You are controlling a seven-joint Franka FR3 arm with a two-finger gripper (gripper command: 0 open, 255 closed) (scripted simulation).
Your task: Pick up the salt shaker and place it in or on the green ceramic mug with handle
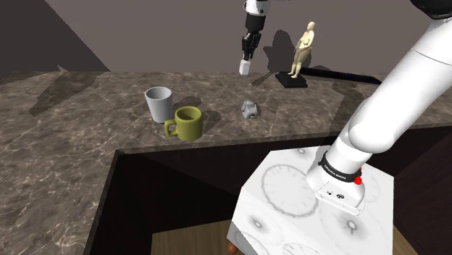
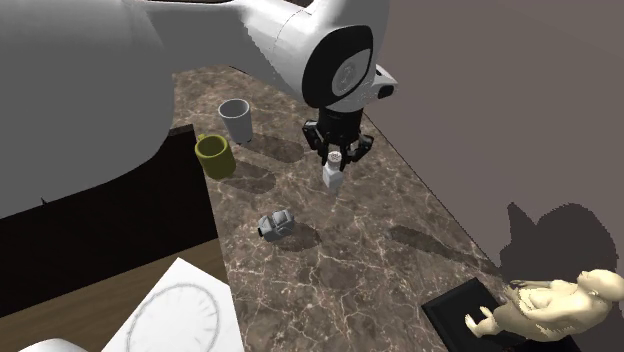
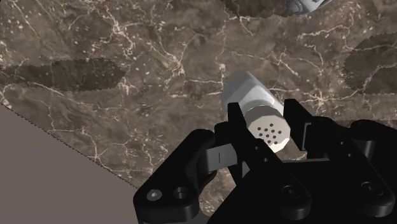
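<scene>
1. Your claw (image 1: 248, 51) is closed on the salt shaker (image 1: 245, 67). In the wrist view its two fingers clasp the shaker on either side, just beneath the perforated cap (image 3: 270, 130).
2. The shaker hangs upright under the claw, apparently clear of the bench (image 1: 80, 152), near the back wall. The green mug (image 1: 188, 123) stands well apart from it, toward the shoulder view's left, just beside a grey cup (image 1: 158, 103).
3. Expect a small, stiff, probably light thing with smooth sides that could slip. The hold sits high, so keep the squeeze firm and move gently.
4. The mug's mouth looks wide enough. Come down base first and avoid knocking the rim.
</scene>
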